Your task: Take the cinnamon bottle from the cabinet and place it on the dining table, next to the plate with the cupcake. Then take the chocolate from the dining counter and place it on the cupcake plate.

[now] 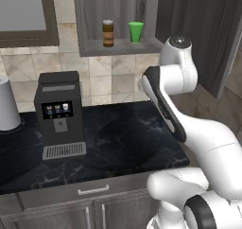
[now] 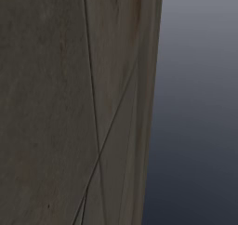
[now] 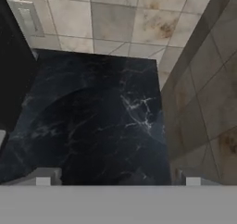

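The cinnamon bottle (image 1: 108,33), a small brown jar with a pale lid, stands upright on the open shelf of the grey wood-grain cabinet (image 1: 118,46). A green cup (image 1: 136,32) stands to its right. My white arm (image 1: 177,81) rises at the right, its elbow just below and right of the shelf. In the hand view my gripper (image 3: 118,177) is open, its fingertips (image 3: 44,177) wide apart with nothing between them. It looks down at the black worktop (image 3: 97,121), well below the shelf. The dining table, plate, cupcake and chocolate are out of view.
A dark coffee machine (image 1: 60,114) stands on the black worktop (image 1: 127,133), with a pale grey vessel (image 1: 7,105) at the far left. A tiled wall (image 1: 113,81) backs it. A tall wood panel (image 2: 69,103) closes the right side. Base cabinets with handles (image 1: 93,190) are below.
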Controlling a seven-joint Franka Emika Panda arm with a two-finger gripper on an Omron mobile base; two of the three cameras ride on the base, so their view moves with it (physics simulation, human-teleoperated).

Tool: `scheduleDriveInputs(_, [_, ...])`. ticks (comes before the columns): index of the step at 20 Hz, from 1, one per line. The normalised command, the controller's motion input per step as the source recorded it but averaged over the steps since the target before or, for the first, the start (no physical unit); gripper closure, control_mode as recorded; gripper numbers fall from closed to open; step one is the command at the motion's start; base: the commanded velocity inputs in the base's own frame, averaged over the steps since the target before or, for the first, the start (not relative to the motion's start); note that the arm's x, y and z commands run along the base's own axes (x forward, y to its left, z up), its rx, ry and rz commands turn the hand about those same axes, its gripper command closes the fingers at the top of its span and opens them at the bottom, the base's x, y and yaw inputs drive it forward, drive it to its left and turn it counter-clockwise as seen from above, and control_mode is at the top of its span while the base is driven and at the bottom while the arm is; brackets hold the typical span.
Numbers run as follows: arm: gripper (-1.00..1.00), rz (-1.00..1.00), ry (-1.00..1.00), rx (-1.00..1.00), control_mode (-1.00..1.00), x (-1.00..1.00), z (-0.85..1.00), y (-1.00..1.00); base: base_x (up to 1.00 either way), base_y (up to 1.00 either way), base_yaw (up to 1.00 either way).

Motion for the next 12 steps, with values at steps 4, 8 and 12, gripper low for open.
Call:
scheduleDriveInputs(4, [-1.0,0.01,-0.23,0.0,-1.0,0.09,0.34,0.0,0.0,0.0,0.0])
scheduleDriveInputs(8, [-1.0,0.04,-0.15,0.0,-1.0,0.22,0.43,0.0,0.0,0.0,0.0])
scheduleDriveInputs(12, [-1.0,0.02,-0.17,0.0,-1.0,0.07,0.42,0.0,0.0,0.0,0.0])
